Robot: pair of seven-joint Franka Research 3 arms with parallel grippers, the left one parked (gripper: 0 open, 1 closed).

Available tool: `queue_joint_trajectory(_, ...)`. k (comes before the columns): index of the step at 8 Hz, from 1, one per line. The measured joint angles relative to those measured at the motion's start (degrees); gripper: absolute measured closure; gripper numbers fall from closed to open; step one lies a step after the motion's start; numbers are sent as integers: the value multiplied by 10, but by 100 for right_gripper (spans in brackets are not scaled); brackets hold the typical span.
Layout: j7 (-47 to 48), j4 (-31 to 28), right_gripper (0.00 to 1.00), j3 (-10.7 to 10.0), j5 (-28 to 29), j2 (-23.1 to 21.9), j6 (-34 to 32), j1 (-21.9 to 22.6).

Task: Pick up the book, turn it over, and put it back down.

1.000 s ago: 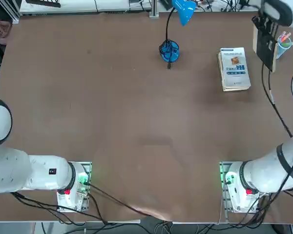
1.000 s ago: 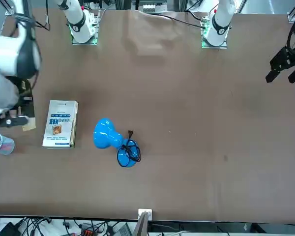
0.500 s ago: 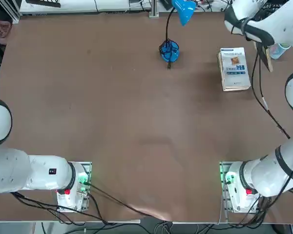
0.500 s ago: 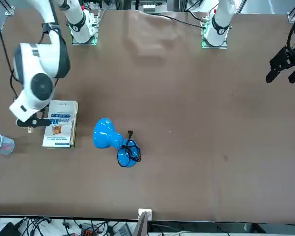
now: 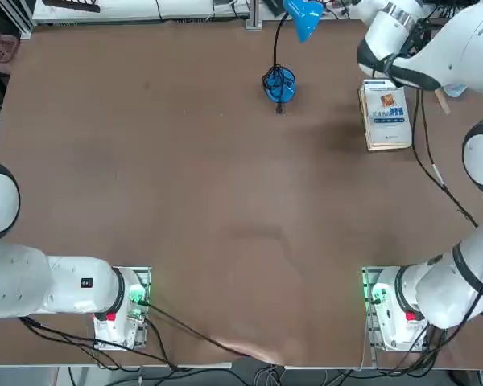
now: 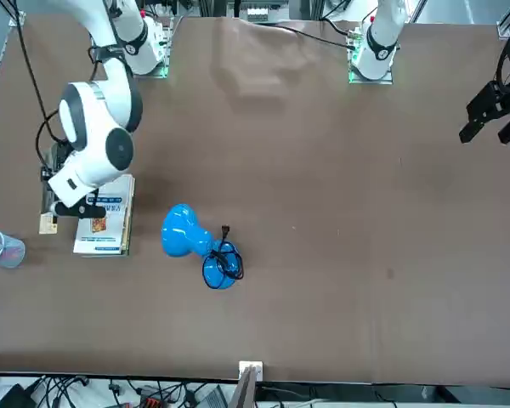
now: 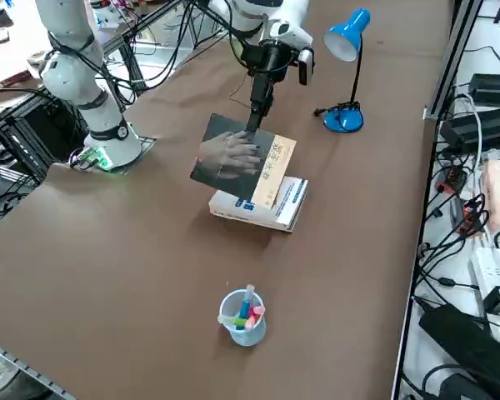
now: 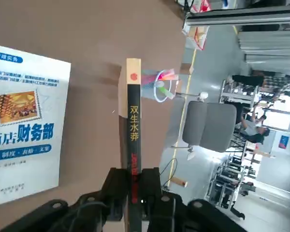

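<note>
A: Item one, held?
B: Thin dark paperback book with a tan band at one end, pinched at its edge by the right gripper. Fingers pressed onto the spine end, seen plainly in the wrist view. Lifted clear of the brown table, tilted, dark grey face with a pale hand picture turned toward the right side camera. Spine black with yellow characters, a small red mark on the tan end.

A: Position over the table?
B: Near the far right corner, hanging to the right of a white-covered book with blue lettering. Touching or apart: cannot tell from the side view. In the front view the tan end and part of the dark cover peeking out beside the arm's white wrist.

A: Item two?
B: White-covered book, flat, close to the right edge, long side running toward the far edge.

A: Item three?
B: Blue desk lamp, round base with coiled black cord near the middle of the far edge, shade leaning over that edge.

A: Item four?
B: Clear plastic cup with coloured pens, upright, at the right edge to the right of the white-covered book's far end, well apart from the lamp.
</note>
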Motion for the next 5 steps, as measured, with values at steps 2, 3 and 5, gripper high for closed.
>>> queue_joint_trajectory(2,42,-19,89,0,-28,2,8,9)
queue_joint_trajectory(3,60,-25,89,0,-32,5,8,15)
queue_joint_trajectory(5,98,-32,89,0,-35,17,7,27)
